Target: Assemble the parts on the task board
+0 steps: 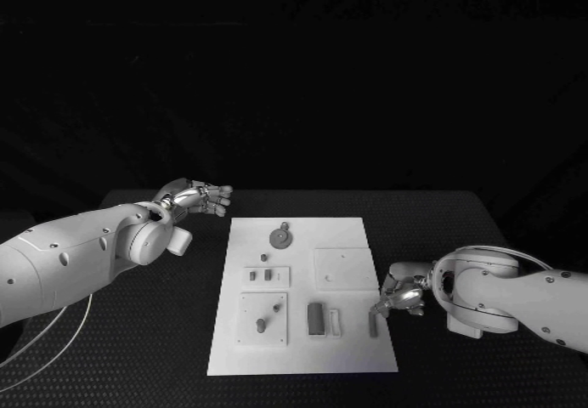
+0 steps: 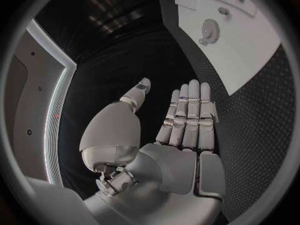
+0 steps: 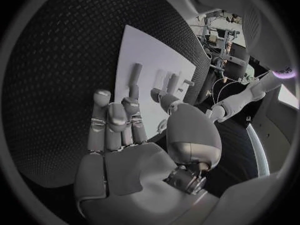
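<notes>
- My left hand: fingers straight and apart, holding nothing, off the task board at 10 o'clock
- My right hand: spread, empty, at the board's 3 o'clock edge by a grey bar

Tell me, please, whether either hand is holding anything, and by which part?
Nothing is held: the left hand and the right hand are both open and empty.

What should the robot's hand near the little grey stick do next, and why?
Probably the right hand should ease down and pinch the grey bar at the task board's right edge. That hand holds nothing, fingers apart, right beside the bar. The left hand is open too, off the board's far left corner, farther from the parts.
</notes>
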